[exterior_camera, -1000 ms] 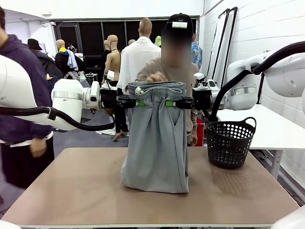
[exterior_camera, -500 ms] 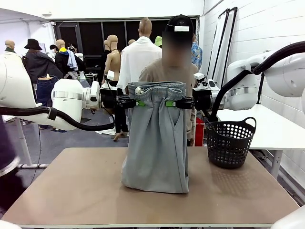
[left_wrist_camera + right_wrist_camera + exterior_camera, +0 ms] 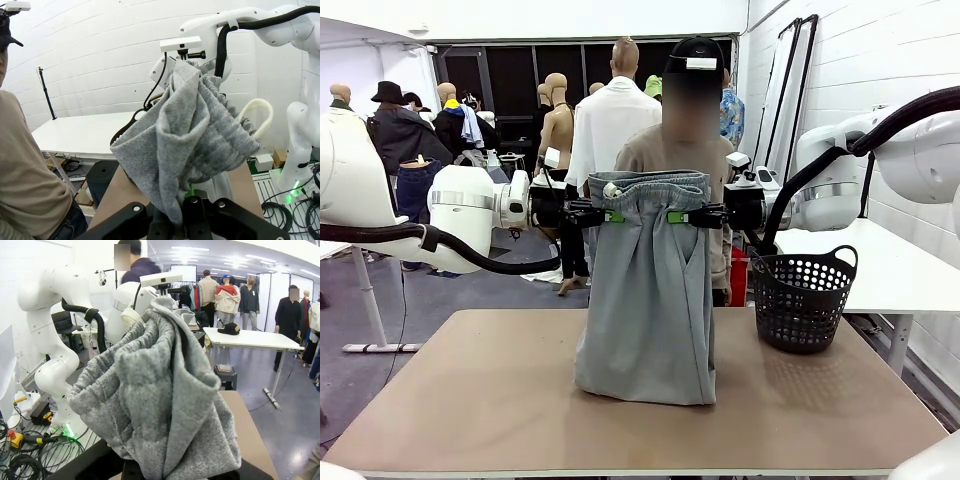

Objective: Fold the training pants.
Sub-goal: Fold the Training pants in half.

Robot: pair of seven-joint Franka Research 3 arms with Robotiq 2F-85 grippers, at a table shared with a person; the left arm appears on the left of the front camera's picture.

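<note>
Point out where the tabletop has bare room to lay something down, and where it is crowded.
Bare table runs from the left edge to the hanging training pants, plus the front strip below their hem. The right side is tighter: the black basket fills the far right corner, leaving a narrow gap beside the pants. The left gripper and right gripper pinch the waistband above mid-table.

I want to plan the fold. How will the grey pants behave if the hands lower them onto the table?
The training pants probably are floppy: they hang limp from the left hand and right hand. The hem already bunches on the table, so they would likely crumple, not lie flat.
</note>
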